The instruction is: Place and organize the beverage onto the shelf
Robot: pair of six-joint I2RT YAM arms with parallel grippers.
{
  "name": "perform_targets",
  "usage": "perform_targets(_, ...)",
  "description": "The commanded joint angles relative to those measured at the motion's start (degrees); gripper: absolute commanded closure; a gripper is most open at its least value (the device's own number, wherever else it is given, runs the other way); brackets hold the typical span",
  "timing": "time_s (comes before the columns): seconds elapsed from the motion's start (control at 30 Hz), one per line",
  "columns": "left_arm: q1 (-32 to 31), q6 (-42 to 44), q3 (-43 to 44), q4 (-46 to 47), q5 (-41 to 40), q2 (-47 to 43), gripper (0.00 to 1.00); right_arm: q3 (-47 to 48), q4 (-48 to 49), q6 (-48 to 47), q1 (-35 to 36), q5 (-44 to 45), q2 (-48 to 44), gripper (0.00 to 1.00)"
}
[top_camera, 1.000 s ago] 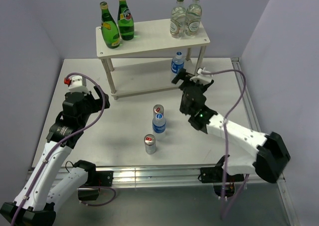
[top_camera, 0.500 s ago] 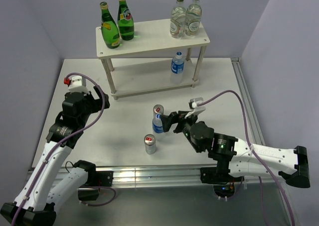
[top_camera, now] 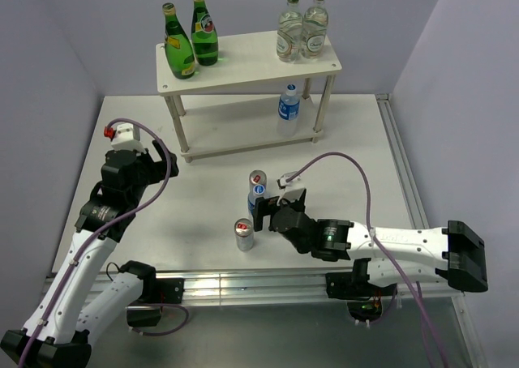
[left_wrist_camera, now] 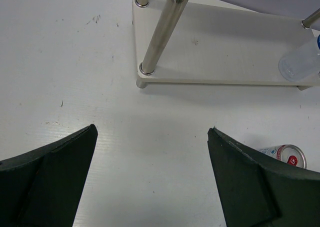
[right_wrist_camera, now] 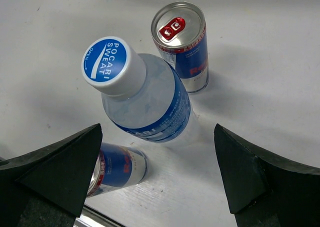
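The white two-tier shelf (top_camera: 251,62) held two green glass bottles, two clear glass bottles and one clear blue-capped water bottle (top_camera: 288,104); a second water bottle (right_wrist_camera: 145,99) and two silver-blue cans (top_camera: 244,233) stood unshelved. The left tool (left_wrist_camera: 152,132) and right tool (right_wrist_camera: 156,137) gaped empty.

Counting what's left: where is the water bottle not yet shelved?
Top view, centre of table: water bottle stands between far can and near can, before the open right hand.

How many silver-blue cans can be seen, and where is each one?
2. The far can stands on the table just behind the water bottle; the near can stands before it. None seems hidden.
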Motion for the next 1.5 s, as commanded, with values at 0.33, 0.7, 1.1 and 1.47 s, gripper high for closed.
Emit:
perform_targets(0.33,0.27,0.59,-0.01,1.94,1.43,-0.7,0.01,4.35,5.32,-1.45,0.46,2.79,5.97,0.0)
perform_targets(0.7,0.27,0.59,-0.19,2.11,2.04,-0.88,0.01,3.91,13.41,-3.3,0.46,10.17,11.07,0.15)
perform_targets(1.1,0.27,0.68,-0.1,2.11,2.04,-0.61,0.01,5.15,3.75,-1.89,0.63,12.02,2.32,0.99)
perform_targets(1.47,0.45,0.68,-0.1,2.11,1.96,-1.05,0.01,6.03,19.59,-22.53,-1.99,20.03,-8.79,1.0)
